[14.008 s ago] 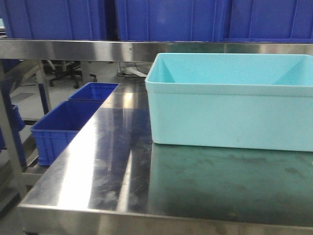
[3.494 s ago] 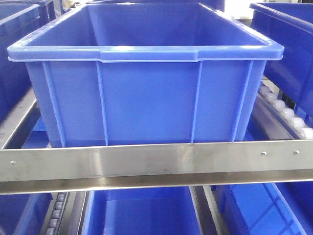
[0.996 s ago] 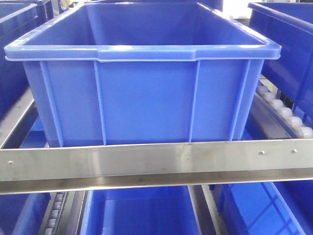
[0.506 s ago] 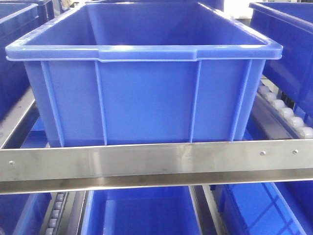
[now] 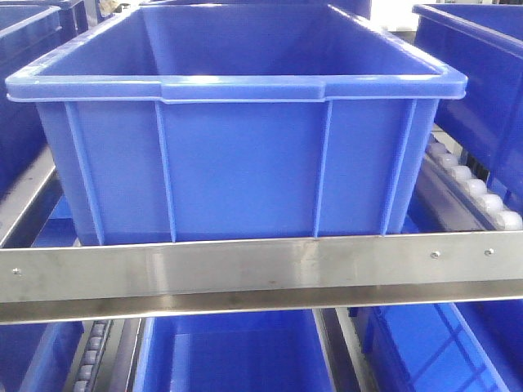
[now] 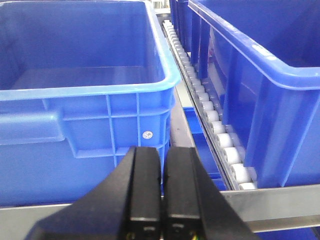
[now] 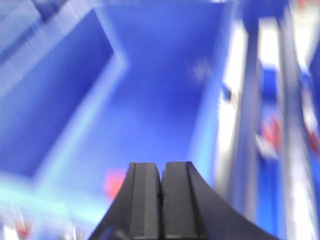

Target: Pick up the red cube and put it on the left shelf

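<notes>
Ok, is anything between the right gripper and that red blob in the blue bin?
Nothing visible. The red blob, possibly the cube, lies on the blue bin floor just left of the shut right gripper, with bare floor between. The view is blurred.

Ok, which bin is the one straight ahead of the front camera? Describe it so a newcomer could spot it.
Find the steel rail running across the rack's front. The blue bin sits directly behind and above it, centred in the view. Unlike its neighbours, which are cut off at the frame edges, its whole front wall and rim are visible.
</notes>
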Robot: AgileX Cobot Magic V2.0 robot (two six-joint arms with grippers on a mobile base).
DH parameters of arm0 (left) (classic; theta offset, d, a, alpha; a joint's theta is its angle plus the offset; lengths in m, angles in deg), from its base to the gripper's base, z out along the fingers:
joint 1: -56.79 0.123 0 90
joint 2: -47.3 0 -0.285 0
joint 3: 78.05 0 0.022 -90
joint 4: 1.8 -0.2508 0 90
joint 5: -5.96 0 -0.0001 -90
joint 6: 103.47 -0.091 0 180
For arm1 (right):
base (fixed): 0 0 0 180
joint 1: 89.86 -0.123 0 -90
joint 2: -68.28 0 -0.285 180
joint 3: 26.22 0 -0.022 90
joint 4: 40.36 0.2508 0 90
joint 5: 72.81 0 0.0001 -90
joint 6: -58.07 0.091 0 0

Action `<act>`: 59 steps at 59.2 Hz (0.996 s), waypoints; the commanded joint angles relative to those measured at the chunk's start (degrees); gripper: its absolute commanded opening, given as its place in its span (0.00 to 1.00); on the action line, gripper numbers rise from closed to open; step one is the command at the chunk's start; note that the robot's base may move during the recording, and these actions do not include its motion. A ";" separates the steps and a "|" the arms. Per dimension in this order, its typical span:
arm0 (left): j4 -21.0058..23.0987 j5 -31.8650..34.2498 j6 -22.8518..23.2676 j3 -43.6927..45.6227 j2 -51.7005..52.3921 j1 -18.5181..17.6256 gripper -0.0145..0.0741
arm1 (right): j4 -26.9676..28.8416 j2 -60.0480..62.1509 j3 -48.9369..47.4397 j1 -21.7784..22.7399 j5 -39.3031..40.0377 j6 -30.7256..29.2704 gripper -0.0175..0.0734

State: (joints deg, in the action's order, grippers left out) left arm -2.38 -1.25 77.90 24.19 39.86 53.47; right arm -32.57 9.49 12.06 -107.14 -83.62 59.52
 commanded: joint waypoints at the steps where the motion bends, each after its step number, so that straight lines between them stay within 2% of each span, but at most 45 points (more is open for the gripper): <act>1: 0.22 4.96 0.05 -1.32 1.04 -0.36 0.28 | 0.06 4.51 4.36 1.88 7.30 -0.33 0.25; 16: 0.22 4.96 0.05 -1.32 1.04 -0.36 0.28 | 0.06 17.76 22.72 8.79 15.08 -0.33 0.25; 31: 0.22 4.96 0.05 -1.32 1.04 -0.36 0.28 | 0.06 29.42 33.57 15.01 19.79 -0.33 0.25; 45: 0.22 4.96 0.05 -1.32 1.04 -0.36 0.28 | 0.06 40.41 39.77 17.94 19.51 -0.33 0.25; 59: 0.22 4.96 0.05 -1.32 1.04 -0.36 0.28 | -1.44 51.52 39.64 18.16 11.39 -0.33 0.25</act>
State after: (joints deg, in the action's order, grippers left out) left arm -2.38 -1.25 77.90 24.19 39.86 53.47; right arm -32.93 58.64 52.64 -89.24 -74.29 59.52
